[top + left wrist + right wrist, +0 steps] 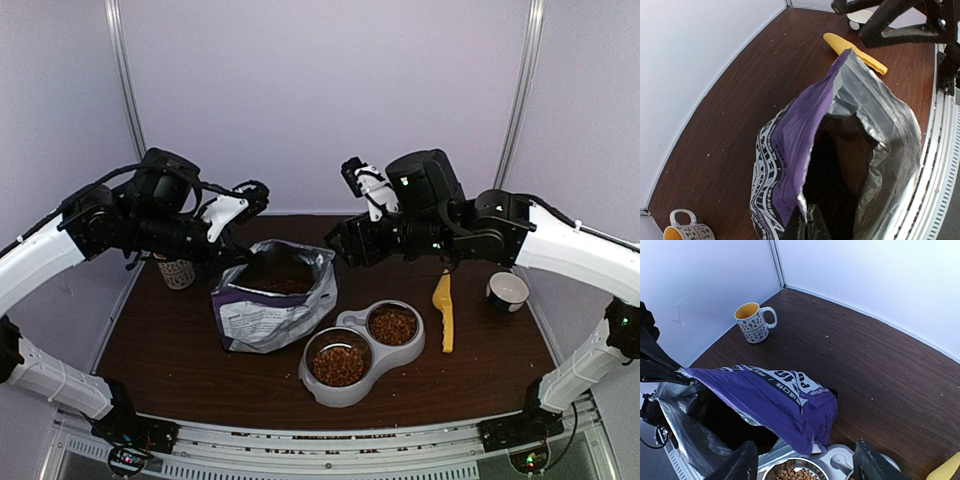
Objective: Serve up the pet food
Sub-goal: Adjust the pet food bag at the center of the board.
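Currently left gripper pinches the rim of the bag; right gripper hangs spread just beside it.

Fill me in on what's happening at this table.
The left gripper is shut on the rim of the open purple bag. The right gripper is open and holds nothing, hovering over the bag and the double bowl. Both cups of the bowl hold pet food, and the yellow scoop lies untouched beside it.
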Motion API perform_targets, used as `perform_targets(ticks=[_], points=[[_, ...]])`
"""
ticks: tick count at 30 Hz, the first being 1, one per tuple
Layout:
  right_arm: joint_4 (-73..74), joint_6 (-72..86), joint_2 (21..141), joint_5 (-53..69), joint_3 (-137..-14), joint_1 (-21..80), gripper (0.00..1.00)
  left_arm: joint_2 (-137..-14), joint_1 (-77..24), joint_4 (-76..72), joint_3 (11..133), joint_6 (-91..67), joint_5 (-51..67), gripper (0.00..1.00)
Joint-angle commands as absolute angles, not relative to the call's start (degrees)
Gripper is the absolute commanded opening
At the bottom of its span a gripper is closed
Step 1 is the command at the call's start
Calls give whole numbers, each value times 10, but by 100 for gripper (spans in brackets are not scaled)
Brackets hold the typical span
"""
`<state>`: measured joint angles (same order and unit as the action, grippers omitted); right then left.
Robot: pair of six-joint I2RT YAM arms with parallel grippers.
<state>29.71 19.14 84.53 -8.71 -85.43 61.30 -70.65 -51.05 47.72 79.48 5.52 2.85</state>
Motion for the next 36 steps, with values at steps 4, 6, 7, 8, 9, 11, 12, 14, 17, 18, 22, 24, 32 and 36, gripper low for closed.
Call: perform_targets(ticks=[4,6,7,8,9,11,12,14,17,18,22,24,32,36], points=[[344,14,849,34,-927,610,72,-666,-512,424,844,108,62,0],[353,-6,863,50,-940,609,73,-665,-512,422,843,111,69,0],[353,-13,869,52,-942,609,74,-665,-512,421,842,113,71,0],[354,-19,875,54,-944,609,74,-664,-512,418,841,114,74,0],[358,-25,880,59,-949,610,74,-664,-512,414,838,114,75,0],[365,-36,891,70,-957,610,73,-664,-512,410,835,114,76,0],[366,-41,895,74,-959,613,73,-664,-512,410,834,113,77,0],[368,-52,900,72,-960,618,73,-666,-512,409,835,114,78,0],[368,-65,912,67,-963,624,72,-668,-512,408,836,116,82,0],[370,-70,916,65,-965,626,71,-668,-512,406,835,116,83,0],[384,-89,942,39,-984,636,68,-669,-512,399,835,117,83,0],[385,-95,954,6,-991,641,65,-670,-512,398,836,118,87,0],[350,-96,978,-75,-1002,642,26,-661,-512,381,818,113,87,6],[342,-89,972,-85,-997,639,7,-625,-512,362,776,105,68,43]])
